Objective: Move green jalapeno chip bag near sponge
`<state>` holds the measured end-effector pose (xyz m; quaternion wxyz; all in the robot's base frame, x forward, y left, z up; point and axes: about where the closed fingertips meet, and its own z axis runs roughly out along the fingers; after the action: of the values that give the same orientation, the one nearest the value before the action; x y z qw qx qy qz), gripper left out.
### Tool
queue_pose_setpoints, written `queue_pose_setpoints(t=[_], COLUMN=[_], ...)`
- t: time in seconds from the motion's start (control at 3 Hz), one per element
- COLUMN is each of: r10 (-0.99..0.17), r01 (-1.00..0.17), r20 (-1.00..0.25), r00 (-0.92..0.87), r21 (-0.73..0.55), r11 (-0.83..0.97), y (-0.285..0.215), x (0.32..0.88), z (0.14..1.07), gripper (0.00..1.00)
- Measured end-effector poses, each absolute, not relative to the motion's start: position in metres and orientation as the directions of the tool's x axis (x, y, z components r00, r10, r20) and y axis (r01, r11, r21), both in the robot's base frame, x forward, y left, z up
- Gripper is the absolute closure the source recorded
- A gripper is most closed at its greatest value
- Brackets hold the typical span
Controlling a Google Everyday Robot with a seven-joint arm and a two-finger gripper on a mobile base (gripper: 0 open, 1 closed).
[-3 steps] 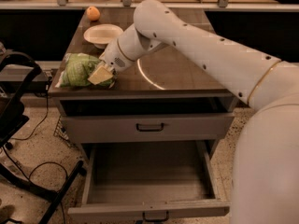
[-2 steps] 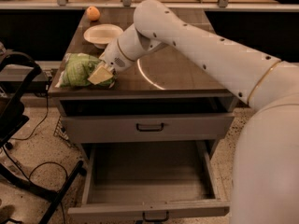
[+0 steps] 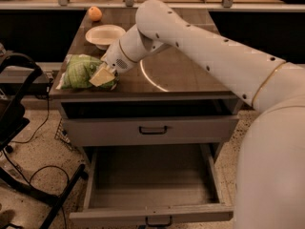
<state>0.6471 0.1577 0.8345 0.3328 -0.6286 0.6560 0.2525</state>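
Green jalapeno chip bag (image 3: 78,72), just in front of the bowl (image 3: 105,36): mottled green, white edges. Gripper (image 3: 102,75), also in front of the bowl, against the bag: pale tan. Bowl cream. Fruit (image 3: 95,13) behind the bowl: orange. Table (image 3: 190,75) dark brown. Arm (image 3: 214,56) white with dark dots and a gold band. Drawers (image 3: 152,128) grey.

Gripper (image 3: 102,75) against chip bag (image 3: 77,72) at table (image 3: 190,75) front-left corner — bowl (image 3: 105,35) behind, orange (image 3: 95,13) farther back.
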Motion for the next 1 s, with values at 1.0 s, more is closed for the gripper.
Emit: queue_pose_setpoints(t=[1.0], r10=[-0.656], r01=[-0.993], r20=[-0.755], r00=[0.013], r21=[-0.087], r11=[0.080], y=[0.1592], x=[0.6469], z=[0.8347], gripper=[1.00])
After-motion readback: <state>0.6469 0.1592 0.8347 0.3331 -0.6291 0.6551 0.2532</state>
